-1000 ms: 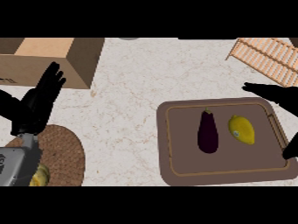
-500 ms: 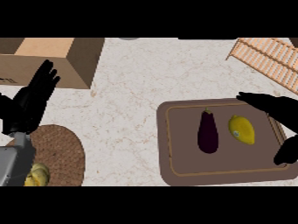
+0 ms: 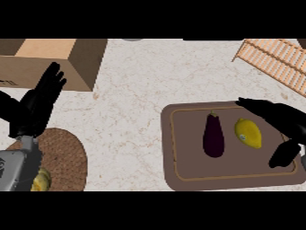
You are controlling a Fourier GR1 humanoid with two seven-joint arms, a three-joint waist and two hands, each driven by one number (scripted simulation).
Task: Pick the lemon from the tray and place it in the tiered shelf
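Pale speckled worktop [image 3: 142, 90] fills our view from above. We count one brown tray [image 3: 181, 179] at lower right, carrying two items: one yellow lemon [image 3: 248, 133] and one dark purple eggplant [image 3: 213, 134], side by side, close but apart, eggplant to the left. We note one cardboard box [image 3: 42, 60] at upper left, one slatted wooden shelf [image 3: 284, 60] at upper right, and one round woven mat [image 3: 66, 157] at lower left with something yellow [image 3: 40, 179] at its edge, partly hidden by the left forearm. Our right hand [image 3: 284, 120] hangs over the tray's right side just beside the lemon, fingers spread and grasping nothing; we cannot tell whether it touches the fruit. Our left hand [image 3: 32, 108] rests near the left edge, fingers straight and up, released. Between lemon and shelf the tray's upper rim, our right hand and bare worktop show.
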